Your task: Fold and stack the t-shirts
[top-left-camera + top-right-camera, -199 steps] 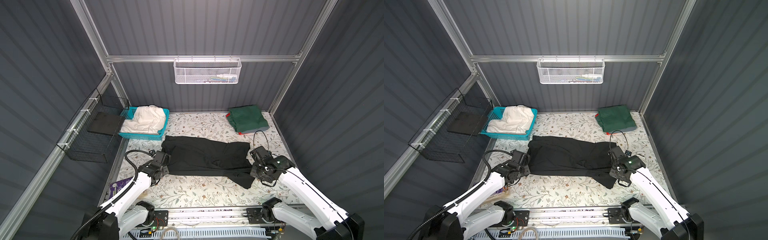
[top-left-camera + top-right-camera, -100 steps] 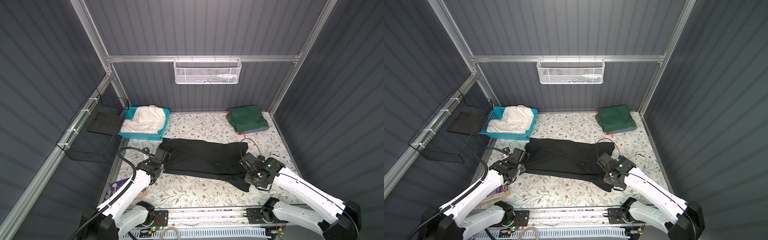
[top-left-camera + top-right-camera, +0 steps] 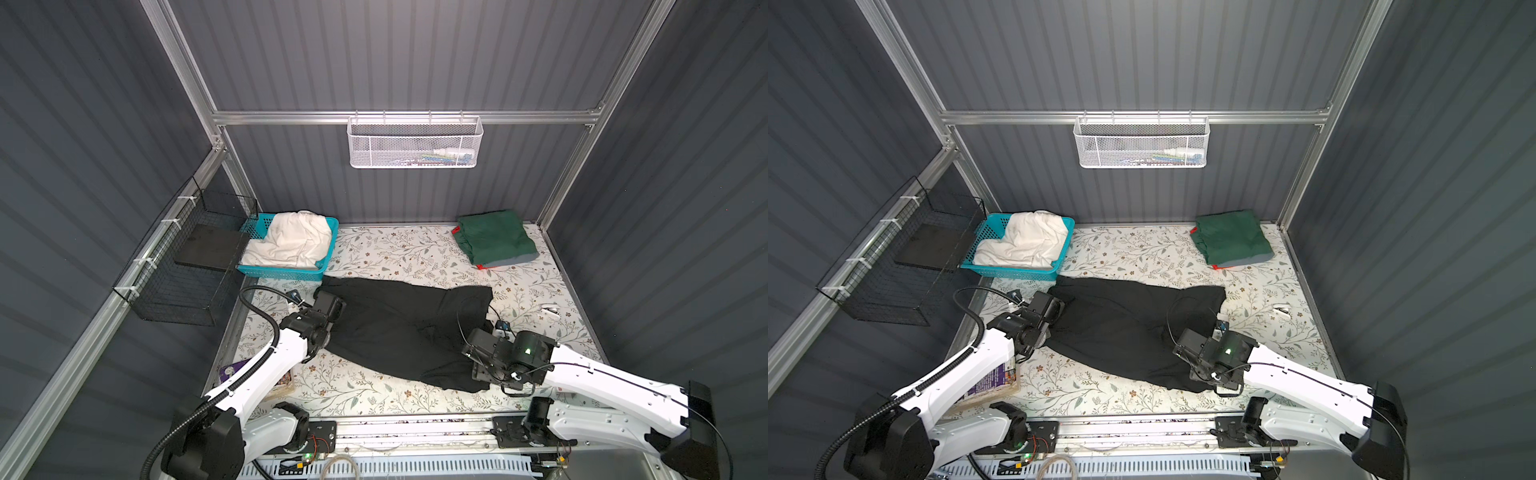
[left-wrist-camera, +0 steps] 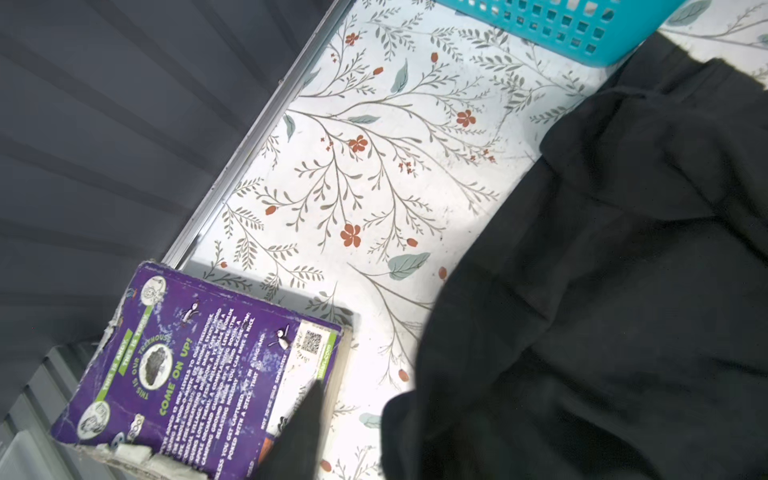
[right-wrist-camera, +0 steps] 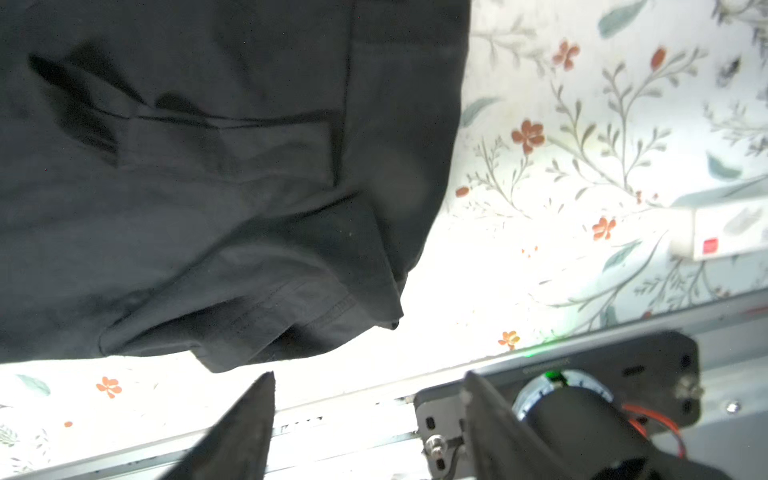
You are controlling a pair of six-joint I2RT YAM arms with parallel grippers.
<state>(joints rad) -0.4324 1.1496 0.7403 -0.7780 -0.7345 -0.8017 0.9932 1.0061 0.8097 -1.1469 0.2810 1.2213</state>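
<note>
Regrasping was the main hazard at this stage. The right pincer [image 5: 370,376] stood wide, with nothing between its fingers and its tips just short of the bunched sleeve of the black t-shirt [image 3: 399,328]. The left pincer [image 3: 329,308] sat at the opposite end of that shirt. Only one finger [image 4: 299,432] showed in the left wrist view, clear of the cloth, so whether that pincer was wide or narrow could not be told.

Probable faults, by cause:
- Creases and an overlapped sleeve lay directly ahead of the right pincer. A fold made over them would likely lock in the wrinkles and give a lumpy stack.
- A pinch on the top layer alone would probably let the lower layer trail and spoil the shape.
- The turquoise basket [image 3: 282,272], holding the cream-white t-shirt [image 3: 291,241], stood just beyond the left pincer, beside the shirt's far corner. A lift from there could catch its wall.
- A purple book [image 4: 199,374] lay near the left pincer on its outer side, and a wide swing could strike it.

Orientation: the black t-shirt lay on the table [image 3: 395,253], spanning the gap between the pincers. Its long axis ran from the left pincer to the right one, slanting nearer the robot at the right pincer's end. Sleeve hems there suggested that the collar end pointed toward the right pincer. The folded stack [image 3: 494,239] lay well beyond the right pincer.
</note>
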